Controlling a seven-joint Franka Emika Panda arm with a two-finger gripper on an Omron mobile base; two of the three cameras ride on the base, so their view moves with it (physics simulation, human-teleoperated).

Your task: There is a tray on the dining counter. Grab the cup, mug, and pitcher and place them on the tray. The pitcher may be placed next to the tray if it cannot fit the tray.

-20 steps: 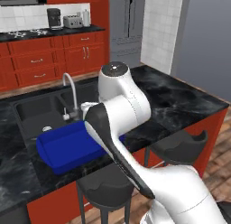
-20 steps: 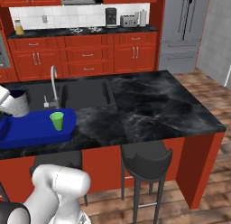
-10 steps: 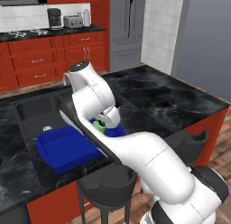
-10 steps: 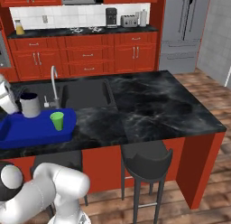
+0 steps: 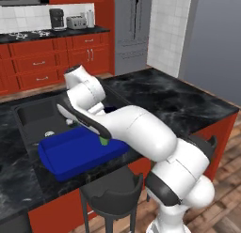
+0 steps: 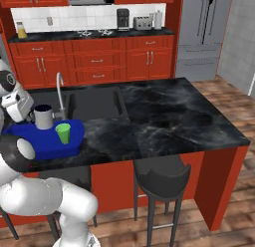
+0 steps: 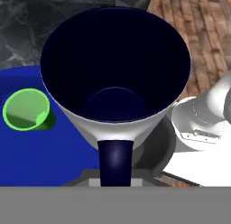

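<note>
Glossy white rounded arm [image 5: 141, 133] links, bulbous and smooth; dark grey bands at joints; pale boxy hand [image 6: 19, 105].

Even, bright, shadowless-looking rendered light fills all views, with soft glossy sheen on the long black marble-veined countertop [image 6: 169, 111]. The base views are slightly soft and coarse. Close to the lens, the pale grey-white mug with a dark navy inside [image 7: 115, 74] bulges wide, its interior nearly black.

Red base cabinets [image 6: 99, 61] along back wall, white tile backsplash [image 6: 74, 16], coffee maker [image 6: 123, 19] and toaster [image 6: 142, 23] on wall counter. Steel fridge [image 6: 201, 34] right. Wood plank floor [image 6: 234, 191]. Dark bar stools [image 6: 162, 184] at island front.
</note>
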